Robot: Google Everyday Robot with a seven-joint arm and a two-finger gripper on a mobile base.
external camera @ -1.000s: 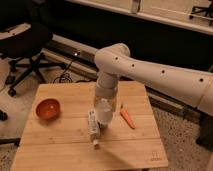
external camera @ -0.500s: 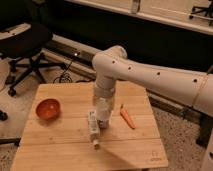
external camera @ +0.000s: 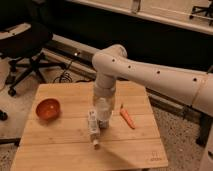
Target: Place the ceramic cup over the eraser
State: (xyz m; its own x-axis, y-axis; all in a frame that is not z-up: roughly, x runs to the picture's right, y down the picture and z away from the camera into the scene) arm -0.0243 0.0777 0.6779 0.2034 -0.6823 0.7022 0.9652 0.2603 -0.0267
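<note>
**A:** Where is the pincer (external camera: 103,115) hanging?

**B:** It is hovering clenched, well right of the orange bowl (external camera: 48,108), high over the wooden surface (external camera: 60,145). A pale round shape at its tip is looking like the cup (external camera: 103,120), but I cannot tell for sure. The eraser is not showing.

**A:** What is risking failure?

**B:** Lowering blind, the cup could be missing the eraser. It could also be knocking the white tube (external camera: 92,127), which is lying right of the bowl.

**A:** And the bowl?

**B:** It is showing nothing inside.

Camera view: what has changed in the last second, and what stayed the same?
The gripper, shut, has sunk slightly toward the wooden table, close beside the long white tube. Nothing was visibly taken or let go. The orange bowl, the tube and the small orange piece have not moved.
</note>
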